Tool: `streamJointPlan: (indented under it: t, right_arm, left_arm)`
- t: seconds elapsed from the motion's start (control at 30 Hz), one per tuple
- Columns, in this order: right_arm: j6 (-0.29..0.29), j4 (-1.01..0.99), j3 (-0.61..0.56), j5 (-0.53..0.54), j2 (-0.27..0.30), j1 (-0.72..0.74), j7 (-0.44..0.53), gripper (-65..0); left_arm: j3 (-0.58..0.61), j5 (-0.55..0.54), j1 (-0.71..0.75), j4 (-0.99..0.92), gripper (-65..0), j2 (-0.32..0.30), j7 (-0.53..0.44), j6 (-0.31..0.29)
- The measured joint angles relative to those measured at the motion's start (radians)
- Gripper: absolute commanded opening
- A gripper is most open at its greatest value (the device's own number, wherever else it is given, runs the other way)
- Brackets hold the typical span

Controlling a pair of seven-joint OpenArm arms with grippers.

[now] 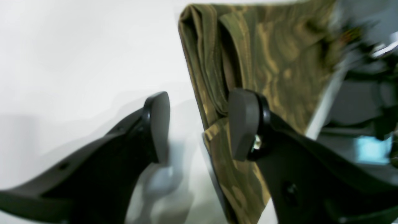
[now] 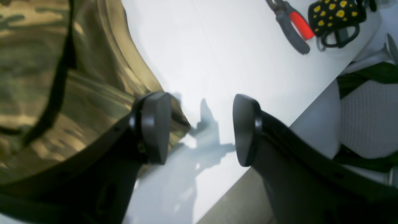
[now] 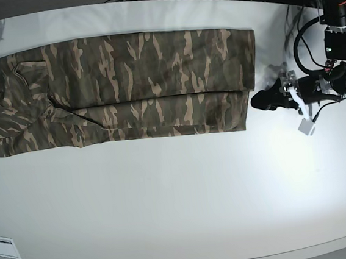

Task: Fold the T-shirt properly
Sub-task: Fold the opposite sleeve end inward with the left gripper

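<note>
Base view: white tabletop (image 3: 168, 203) fills the foreground, lower half of frame. Camouflage T-shirt (image 3: 149, 70) lies folded lengthwise, upper left to upper centre. Left gripper (image 3: 268, 98), right of centre, just beside its end, fingers part open. Right wrist view: right gripper (image 2: 199, 130) part open; red-and-grey-handled pliers (image 2: 292, 28), upper right.

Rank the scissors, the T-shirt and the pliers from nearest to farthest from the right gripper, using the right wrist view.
1. T-shirt: left, reaching the gripper.
2. Pliers: upper right.
3. Scissors: farther right, beyond the pliers.
</note>
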Motion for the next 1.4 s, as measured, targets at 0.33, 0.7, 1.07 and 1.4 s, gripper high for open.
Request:
streamJointPlan:
  t: [0.33,0.7,1.07,1.4]
  right_arm:
    - [-0.001,0.000,0.039,0.000,-0.002,-0.021,-0.001,-30.7]
    - [-0.001,0.001,0.039,0.001,-0.002,-0.021,0.000,-30.7]
    - [0.000,0.001,0.039,0.001,-0.002,-0.024,0.000,-30.7]
    - [0.018,0.001,0.039,0.001,-0.002,-0.024,0.000,-30.7]
  left_arm:
    - [0.089,0.328,0.081,0.321,-32.1,-0.011,-0.129,0.185]
    - [-0.005,0.404,0.210,0.414,-32.1,0.112,-0.180,0.256]
    - [-0.114,0.383,0.301,0.418,-32.1,0.265,-0.226,0.253]
    - [-0.114,0.382,0.306,0.418,-33.1,0.325,-0.240,0.250]
